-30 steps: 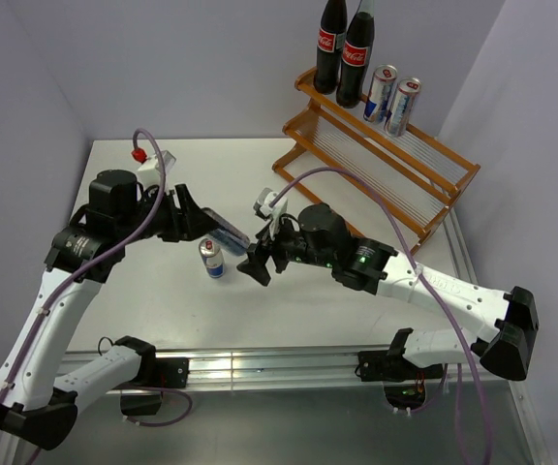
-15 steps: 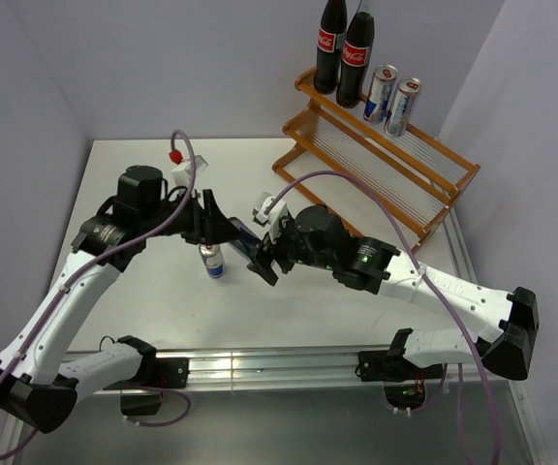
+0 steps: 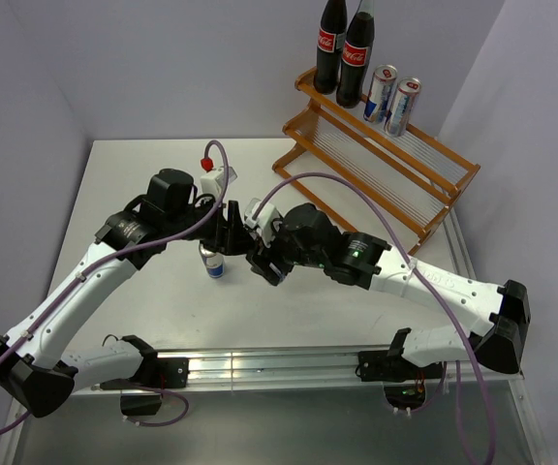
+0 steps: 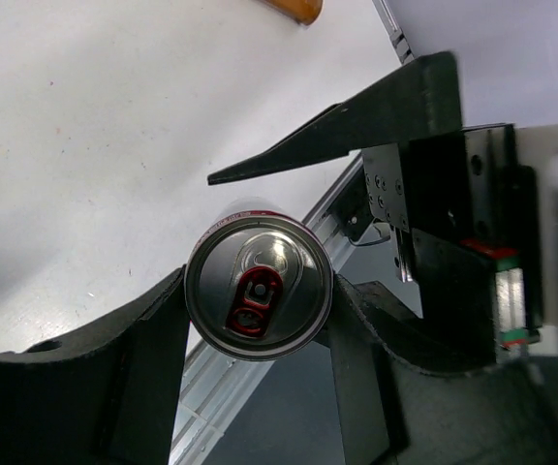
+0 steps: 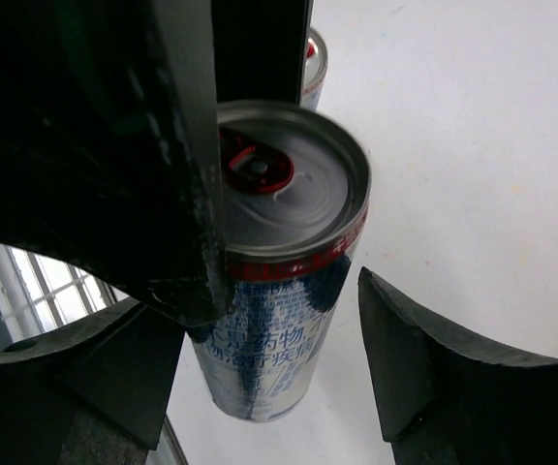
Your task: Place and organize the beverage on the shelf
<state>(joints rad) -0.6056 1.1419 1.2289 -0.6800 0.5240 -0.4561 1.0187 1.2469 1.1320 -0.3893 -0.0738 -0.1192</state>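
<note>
My left gripper (image 3: 232, 231) is shut on a slim silver-blue can (image 4: 258, 300), seen from its red-tabbed top. My right gripper (image 3: 260, 254) is open, its jaws standing on either side of that same can (image 5: 279, 291) without clamping it. A second can (image 3: 214, 263) stands upright on the table just below both grippers; it also shows in the right wrist view (image 5: 314, 60). The orange-brown shelf (image 3: 376, 165) stands at the back right. On its upper tier are two cola bottles (image 3: 332, 39) (image 3: 356, 53) and two cans (image 3: 381, 92) (image 3: 402, 105).
The shelf's lower tier (image 3: 356, 184) holds nothing. An aluminium rail (image 3: 260, 366) runs along the table's near edge. Grey walls close the table at the back and both sides. Purple cables loop above both arms.
My left arm has swung right, carrying the can to my right gripper. The right gripper's open jaws now straddle the can. The standing can has not moved.
</note>
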